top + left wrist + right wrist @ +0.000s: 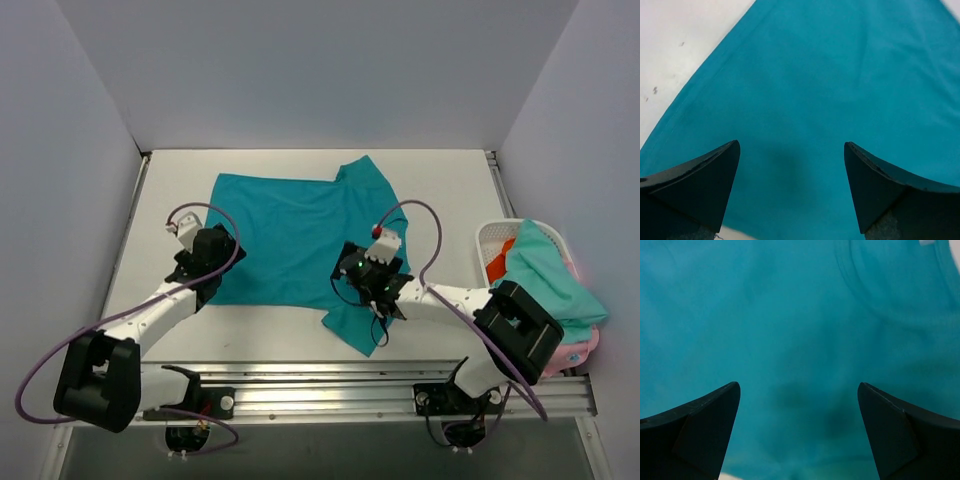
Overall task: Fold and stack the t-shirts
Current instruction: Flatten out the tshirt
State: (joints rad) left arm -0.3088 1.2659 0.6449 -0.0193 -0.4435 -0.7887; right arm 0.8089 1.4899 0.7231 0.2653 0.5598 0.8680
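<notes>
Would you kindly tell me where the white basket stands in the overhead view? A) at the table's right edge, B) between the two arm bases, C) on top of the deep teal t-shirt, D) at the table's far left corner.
A: the white basket stands at the right edge of the table, with a pale aqua shirt draped over it, apart from the spread deep teal t-shirt.

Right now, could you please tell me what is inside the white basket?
An aqua shirt heaped over an orange-red one, with pink cloth at the near edge. The aqua shirt and the right arm hide whatever lies deeper in the basket.
</notes>
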